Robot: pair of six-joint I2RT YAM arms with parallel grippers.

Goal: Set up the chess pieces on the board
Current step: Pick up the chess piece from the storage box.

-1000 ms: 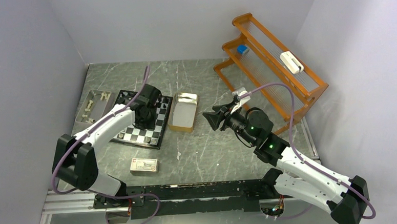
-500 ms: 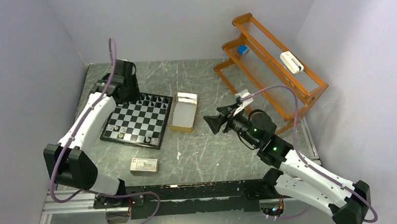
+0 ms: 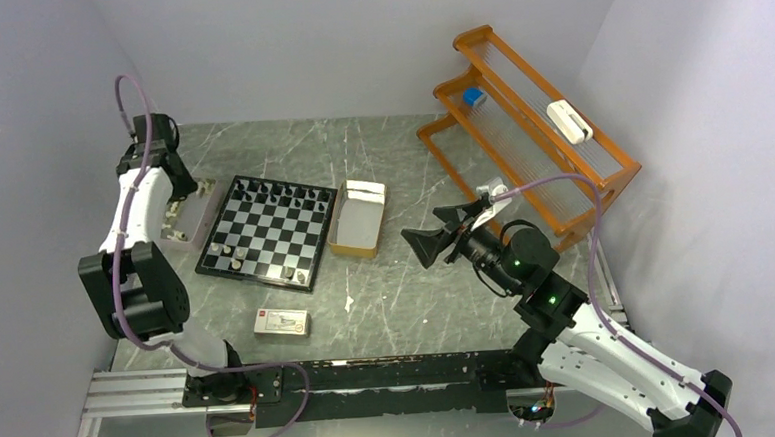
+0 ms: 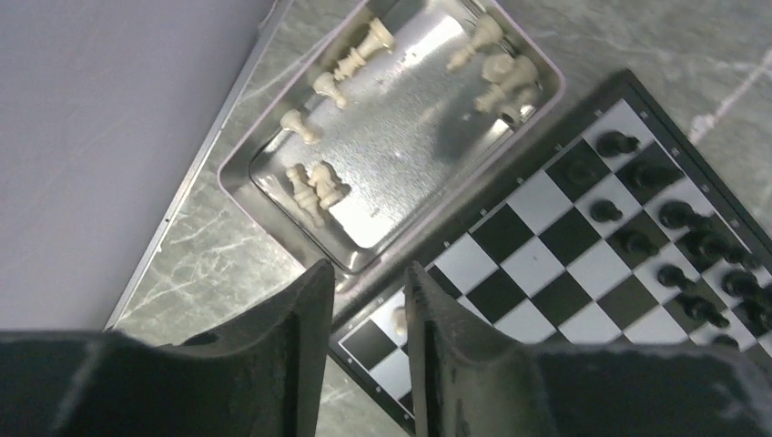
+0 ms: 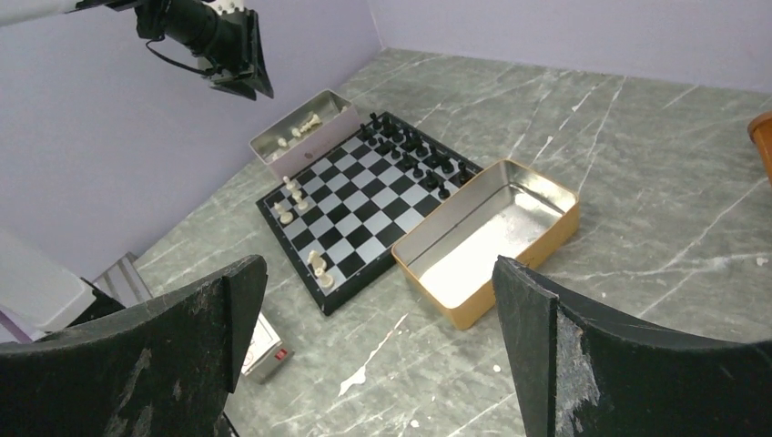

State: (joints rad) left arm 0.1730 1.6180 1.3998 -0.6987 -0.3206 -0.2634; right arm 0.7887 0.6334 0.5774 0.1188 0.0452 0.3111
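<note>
Hovering above the metal tray (image 4: 410, 127) of unplaced pale chess pieces (image 4: 314, 187), apparently to fetch one, the left end effector (image 4: 366, 273) shows narrowly parted jaws, contents indiscernible, with the board (image 4: 546, 264) just to its right, while the right end effector (image 5: 378, 264) waits wide open, empty.

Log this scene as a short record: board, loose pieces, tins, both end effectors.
board: black pieces along far rows, few pale pieces near front edge
silver tin: left of board, holds loose pale pieces
tan tin: right of board, empty
left end effector: raised near silver tin, fingers slightly apart, empty
right end effector: wide open, empty, right of tan tin
</note>
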